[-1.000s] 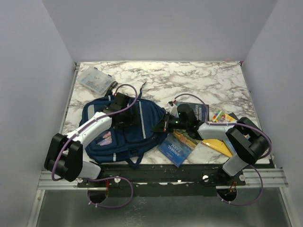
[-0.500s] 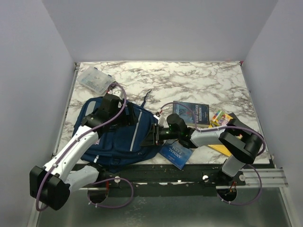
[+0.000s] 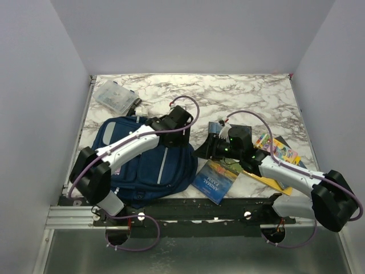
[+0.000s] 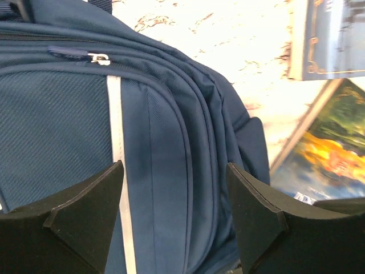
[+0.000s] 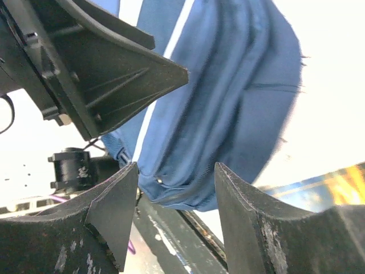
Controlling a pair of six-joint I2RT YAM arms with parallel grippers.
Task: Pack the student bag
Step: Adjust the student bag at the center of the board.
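Navy bag (image 3: 142,165) flat on marble worktop (image 3: 245,97), left fingers (image 4: 80,222) spread over it, right fingers (image 5: 274,228) spread beside its edge

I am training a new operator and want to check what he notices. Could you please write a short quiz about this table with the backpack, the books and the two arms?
1. True or false: the left gripper, above the backpack, holds a book.
2. Where is the clear plastic box? A) at the far left corner of the table; B) inside the backpack; C) on top of the books.
3. Fill in: in the top view, the blue book at the near edge lies to the ___ of the backpack.

Key: 1 false, its jaws are open and empty; 2 A; 3 right.
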